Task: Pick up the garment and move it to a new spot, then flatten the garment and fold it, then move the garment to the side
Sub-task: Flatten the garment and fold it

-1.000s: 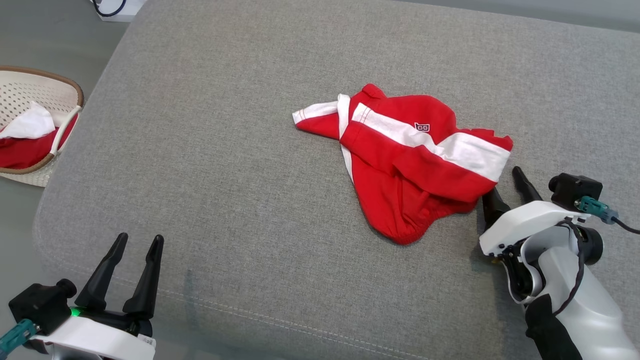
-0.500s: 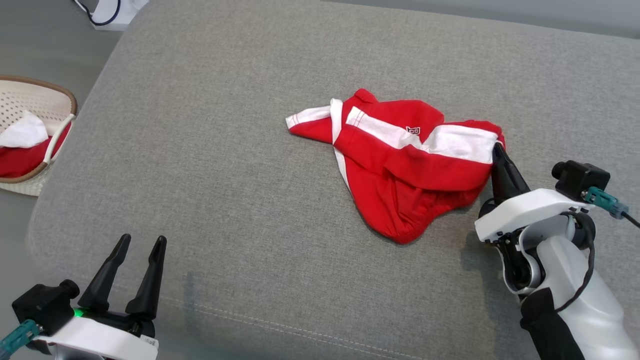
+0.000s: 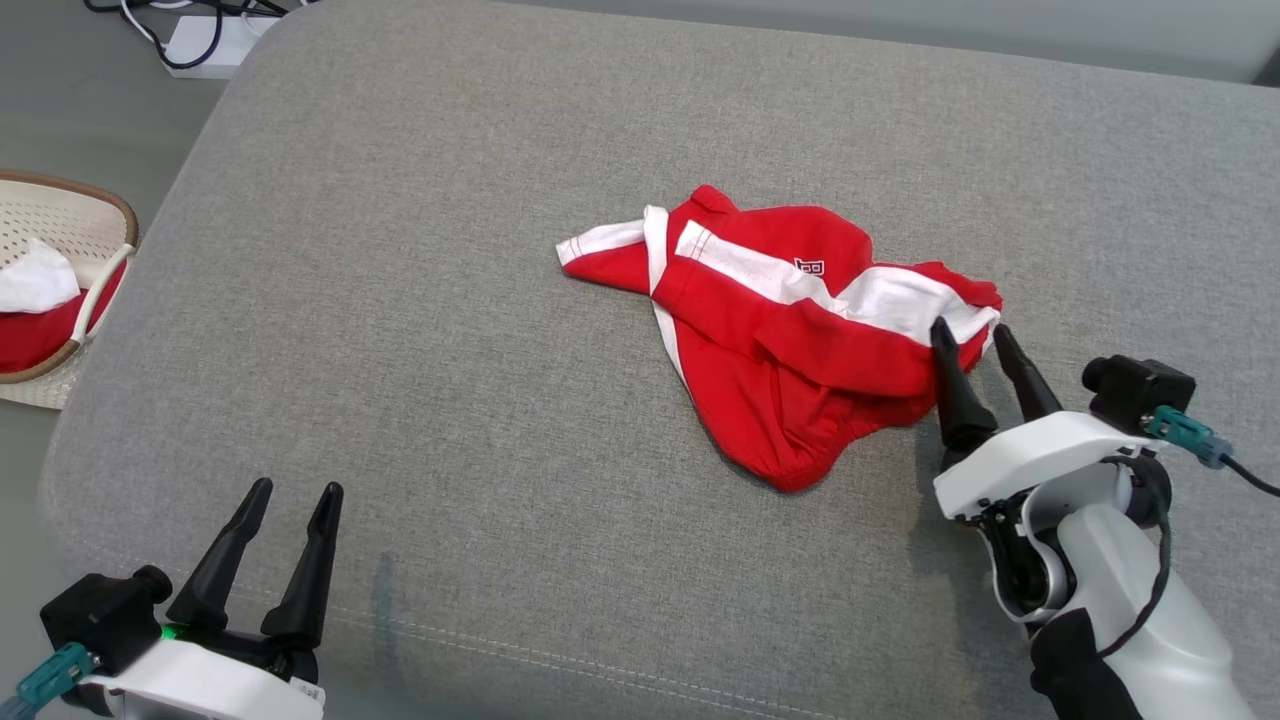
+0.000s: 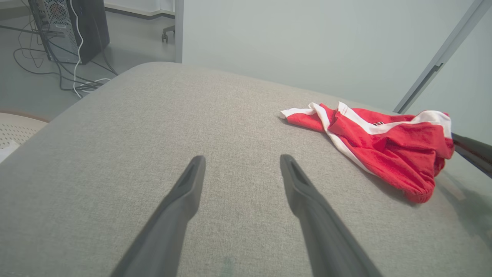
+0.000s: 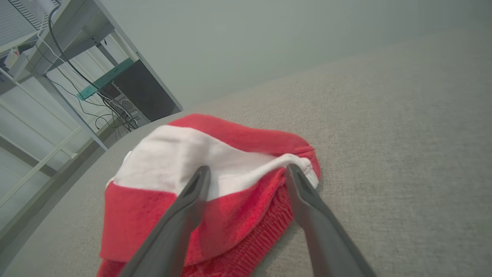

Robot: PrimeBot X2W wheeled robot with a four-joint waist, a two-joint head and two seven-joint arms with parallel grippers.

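My right tool [image 3: 969, 330] is spread wide, straddling the white-banded hem at the 3 o'clock end of the crumpled red-and-white fabric garment [image 3: 790, 350], which lies bunched right of centre on the grey upholstered cushion [image 3: 450, 300]. At 7 o'clock my left tool [image 3: 297, 488] gapes empty.

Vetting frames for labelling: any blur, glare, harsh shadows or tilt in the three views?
Head view: even soft light, no glare, sharp; soft shadow on the cushion beside the right gripper. Left wrist view: left gripper blurred near the lens, garment crisp. Right wrist view: scene tilted, finger bases blurred, garment weave sharp.
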